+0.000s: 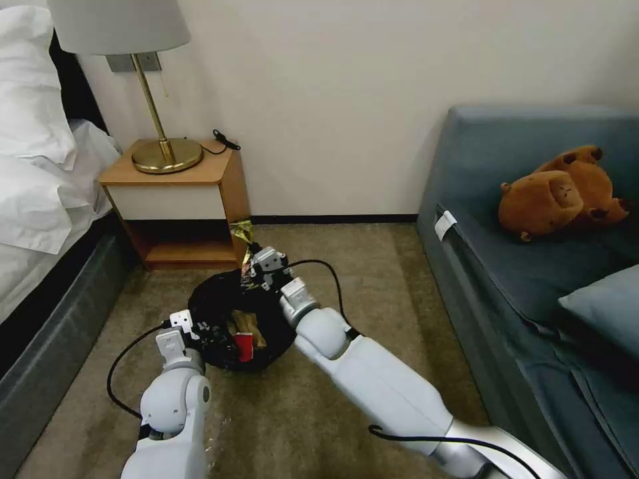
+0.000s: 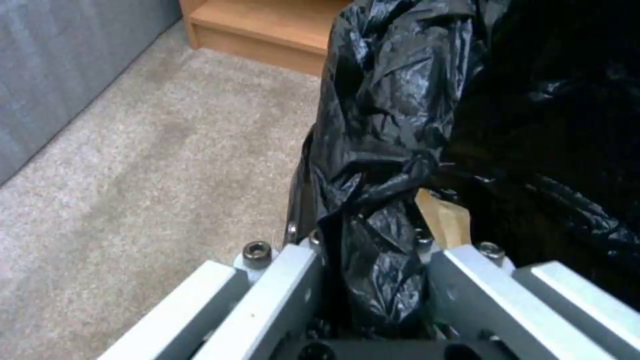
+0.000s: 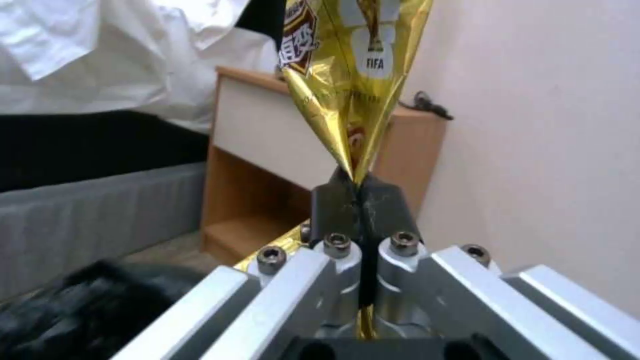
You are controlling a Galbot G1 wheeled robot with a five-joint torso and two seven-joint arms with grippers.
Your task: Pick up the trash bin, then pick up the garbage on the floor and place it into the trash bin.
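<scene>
Right tool (image 3: 360, 200) clamped on gold snack wrapper (image 3: 353, 65), poised at far rim of trash bin (image 1: 219, 306); left tool (image 2: 373, 280) pinching bin's left rim, bin held; red-and-white wrapper (image 1: 243, 346) and brown paper bag (image 1: 247, 326) inside; wrapper drop pending; bottle location unknown.

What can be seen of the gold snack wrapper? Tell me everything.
The gold snack wrapper is shiny crinkled foil with dark-brown print and a white FIFA logo. Pinched around its middle between the shut fingers of the right gripper, it fans out beyond them. In the head view it sits above the far rim of the trash bin.
</scene>
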